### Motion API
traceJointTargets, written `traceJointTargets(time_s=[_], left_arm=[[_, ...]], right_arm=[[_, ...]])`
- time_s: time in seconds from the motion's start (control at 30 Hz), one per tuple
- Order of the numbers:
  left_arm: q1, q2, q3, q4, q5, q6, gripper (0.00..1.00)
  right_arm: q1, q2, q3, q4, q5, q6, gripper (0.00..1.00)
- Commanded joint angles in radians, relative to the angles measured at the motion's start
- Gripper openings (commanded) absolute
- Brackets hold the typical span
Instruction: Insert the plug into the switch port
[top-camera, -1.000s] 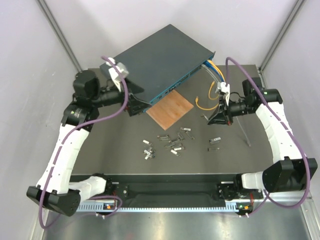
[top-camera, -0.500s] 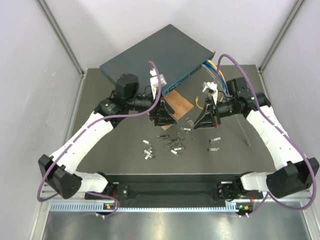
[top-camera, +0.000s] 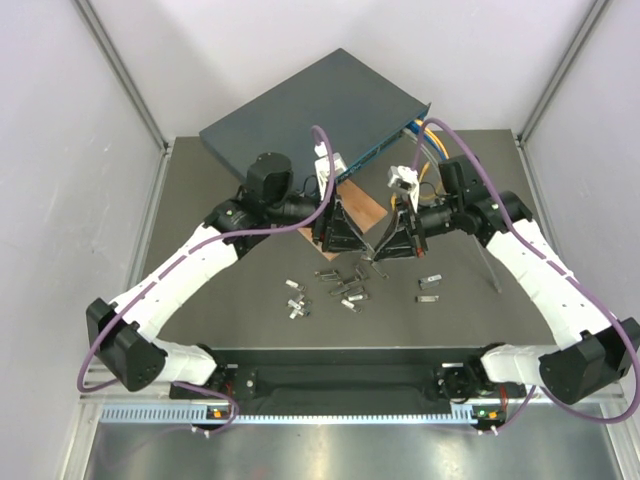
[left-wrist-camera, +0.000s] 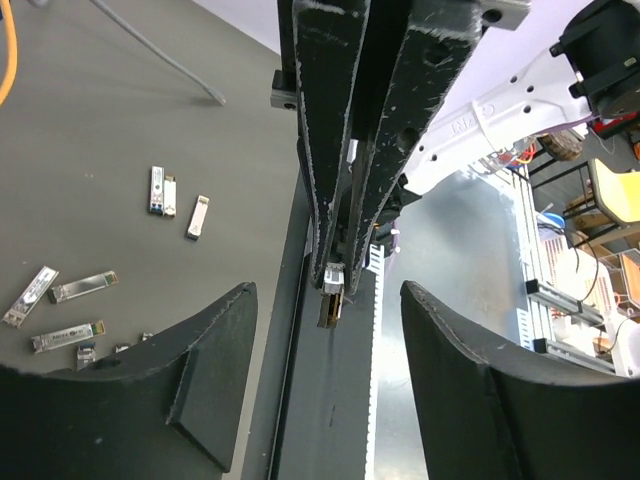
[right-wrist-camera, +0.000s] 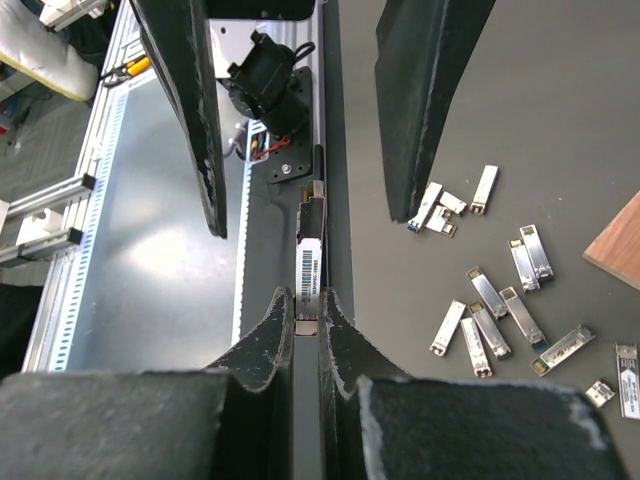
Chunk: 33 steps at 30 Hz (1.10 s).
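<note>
The switch (top-camera: 320, 110) is a flat dark blue-grey box lying askew at the back of the table. My right gripper (right-wrist-camera: 305, 300) is shut on the plug (right-wrist-camera: 311, 265), a small silver module with a barcode label that sticks out past its fingertips. Over the middle of the table my left gripper (left-wrist-camera: 326, 296) faces it tip to tip and stands open. The plug (left-wrist-camera: 331, 295) hangs in the gap between the left fingers (left-wrist-camera: 215, 340) without touching either one. Seen from above, both grippers (top-camera: 345, 238) (top-camera: 388, 243) meet in front of the switch.
Several loose silver modules (top-camera: 340, 285) lie scattered on the dark mat below the grippers, with three more to the right (top-camera: 428, 285). A brown square board (top-camera: 362, 205) lies in front of the switch. Orange and blue cables (top-camera: 425, 135) run from its right end. A grey cable (top-camera: 488, 265) lies at the right.
Both arms have swung in toward the middle of the table. The left gripper has left the switch's left corner and now faces the right gripper, its jaws narrower than before.
</note>
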Motion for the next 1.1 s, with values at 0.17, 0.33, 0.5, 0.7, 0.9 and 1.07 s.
traceJointTargets(time_s=[0.17, 0.33, 0.5, 0.7, 0.9, 1.07], left_arm=[[-0.021, 0.001, -0.022, 0.061, -0.003, 0.001, 0.43], [-0.016, -0.008, -0.033, 0.096, -0.027, -0.048, 0.00], [0.085, -0.016, -0.063, 0.245, -0.033, -0.341, 0.00], [0.137, -0.017, -0.048, 0.271, -0.128, -0.539, 0.00], [0.137, -0.002, -0.031, 0.271, -0.190, -0.639, 0.00], [0.134, 0.007, -0.017, 0.302, -0.196, -0.705, 0.00]], right_arm=[[0.025, 0.003, 0.050, 0.072, -0.003, 0.039, 0.00], [0.028, 0.003, 0.063, 0.070, 0.050, 0.033, 0.27], [0.019, -0.032, 0.091, 0.072, 0.259, 0.013, 0.83], [0.025, -0.176, 0.047, 0.217, 0.512, -0.059, 0.87], [0.104, -0.198, 0.048, 0.246, 0.635, -0.153, 0.72], [0.193, -0.175, 0.079, 0.245, 0.741, -0.199, 0.68]])
